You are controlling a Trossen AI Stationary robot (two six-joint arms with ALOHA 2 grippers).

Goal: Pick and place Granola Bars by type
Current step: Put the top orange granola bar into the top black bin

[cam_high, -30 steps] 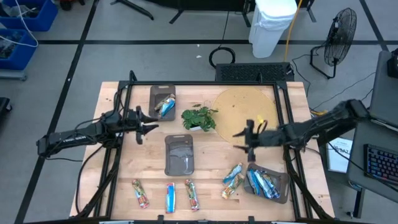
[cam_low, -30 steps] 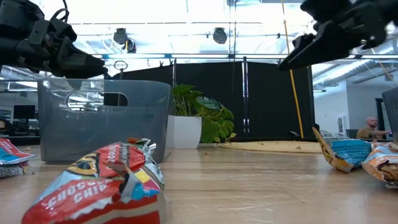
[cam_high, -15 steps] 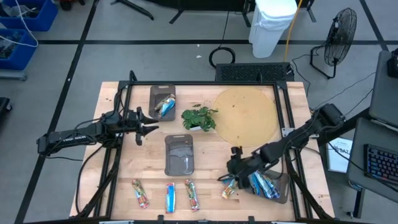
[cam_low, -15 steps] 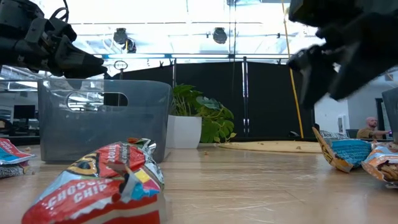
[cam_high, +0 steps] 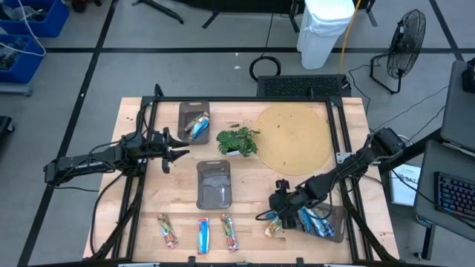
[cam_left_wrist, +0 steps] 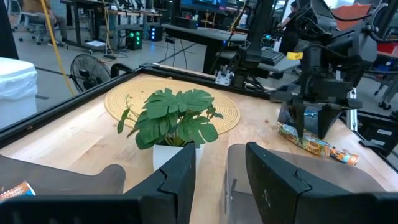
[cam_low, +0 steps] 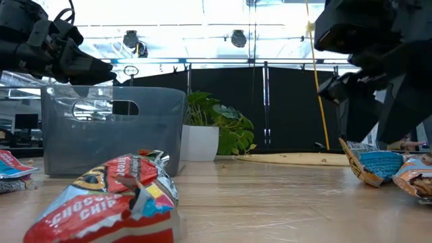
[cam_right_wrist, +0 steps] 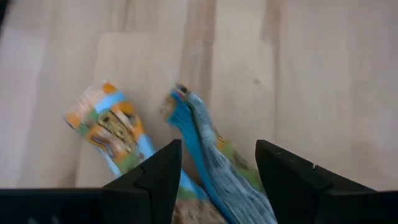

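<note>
The right gripper [cam_high: 276, 215], jaws spread and empty, hangs over two loose bars [cam_right_wrist: 186, 134] lying close together just left of the right tray [cam_high: 338, 230]; closing here could pinch both types at once. The blue bar's long axis runs diagonally, crossing the jaws' gap. The left gripper [cam_high: 169, 150], half-open and empty, waits left of the plant [cam_high: 237, 139].

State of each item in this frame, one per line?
Right end effector: open, over loose bars beside the right tray.
Left end effector: open, empty, hanging beside the far tray.
Far tray: holds bars.
Middle tray: looks empty.
Front row bars: lying loose.
</note>
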